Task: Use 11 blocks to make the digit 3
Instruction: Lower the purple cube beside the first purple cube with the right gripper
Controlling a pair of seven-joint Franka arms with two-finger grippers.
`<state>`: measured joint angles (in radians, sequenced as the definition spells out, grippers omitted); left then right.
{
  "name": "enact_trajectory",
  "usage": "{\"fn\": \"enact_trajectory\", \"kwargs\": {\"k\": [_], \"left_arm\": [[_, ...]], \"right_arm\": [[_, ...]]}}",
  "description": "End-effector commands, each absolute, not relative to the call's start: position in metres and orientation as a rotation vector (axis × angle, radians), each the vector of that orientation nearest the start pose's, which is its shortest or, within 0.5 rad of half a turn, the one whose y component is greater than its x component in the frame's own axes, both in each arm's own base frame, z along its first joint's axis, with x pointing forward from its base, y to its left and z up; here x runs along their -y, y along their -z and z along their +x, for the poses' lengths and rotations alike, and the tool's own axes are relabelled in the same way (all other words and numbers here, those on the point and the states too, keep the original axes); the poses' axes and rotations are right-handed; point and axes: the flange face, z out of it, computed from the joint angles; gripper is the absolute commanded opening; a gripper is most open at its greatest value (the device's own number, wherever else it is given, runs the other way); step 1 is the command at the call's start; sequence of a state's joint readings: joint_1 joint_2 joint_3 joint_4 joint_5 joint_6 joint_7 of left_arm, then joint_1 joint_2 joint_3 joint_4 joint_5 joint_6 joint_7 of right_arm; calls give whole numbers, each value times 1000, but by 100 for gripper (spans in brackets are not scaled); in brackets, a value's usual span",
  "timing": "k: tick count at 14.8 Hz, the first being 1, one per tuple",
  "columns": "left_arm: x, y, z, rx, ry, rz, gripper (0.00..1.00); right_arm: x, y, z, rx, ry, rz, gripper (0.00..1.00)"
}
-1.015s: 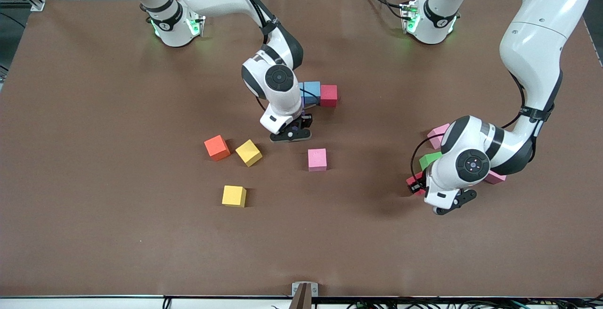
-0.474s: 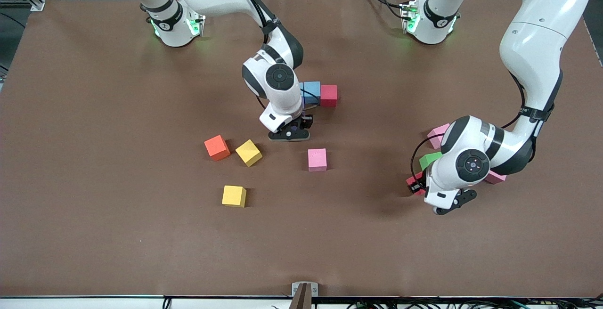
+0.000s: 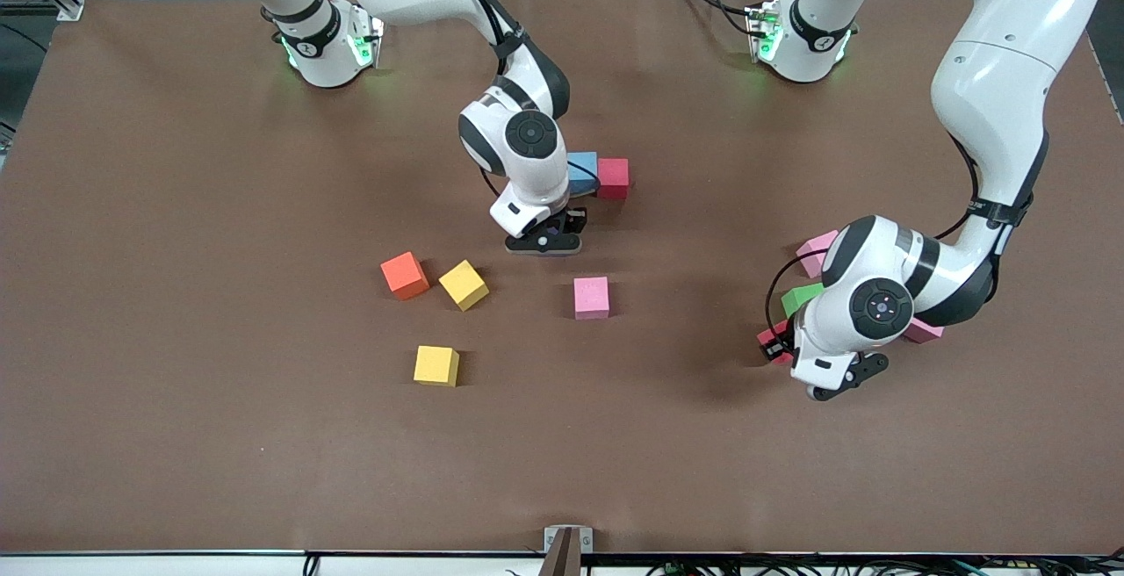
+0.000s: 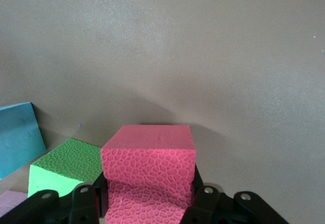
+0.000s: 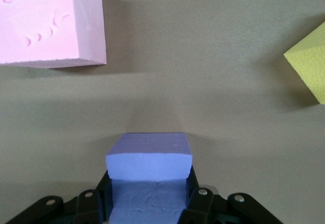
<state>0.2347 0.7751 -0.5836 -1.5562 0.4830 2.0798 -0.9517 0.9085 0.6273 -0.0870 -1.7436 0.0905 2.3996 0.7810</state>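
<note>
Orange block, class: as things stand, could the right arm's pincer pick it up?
Probably not yet: the right pincer is shut on a purple block. The orange block itself lies uncovered, apart from the yellow block beside it.

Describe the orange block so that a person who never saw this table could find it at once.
Start at the right gripper, which is shut on a purple block above mid-table. Toward the right arm's end of the table, slightly nearer the front camera, lie two cubes side by side. The orange block is the outer one; its neighbour is yellow.
</note>
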Motion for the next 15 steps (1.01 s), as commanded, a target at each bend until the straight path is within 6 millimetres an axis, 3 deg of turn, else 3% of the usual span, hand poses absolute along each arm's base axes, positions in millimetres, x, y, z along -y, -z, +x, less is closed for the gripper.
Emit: {"fn": "enact_trajectory", "kwargs": {"k": [1,15], "left_arm": [[159,-235,672,710,-140,-2995,38],[159,-235,672,714,-141,-2995,39]], "right_arm": [[-491,-224,444,-31,49,-3123,5],[-491,-221,438,-81,83,-3144,5]]}}
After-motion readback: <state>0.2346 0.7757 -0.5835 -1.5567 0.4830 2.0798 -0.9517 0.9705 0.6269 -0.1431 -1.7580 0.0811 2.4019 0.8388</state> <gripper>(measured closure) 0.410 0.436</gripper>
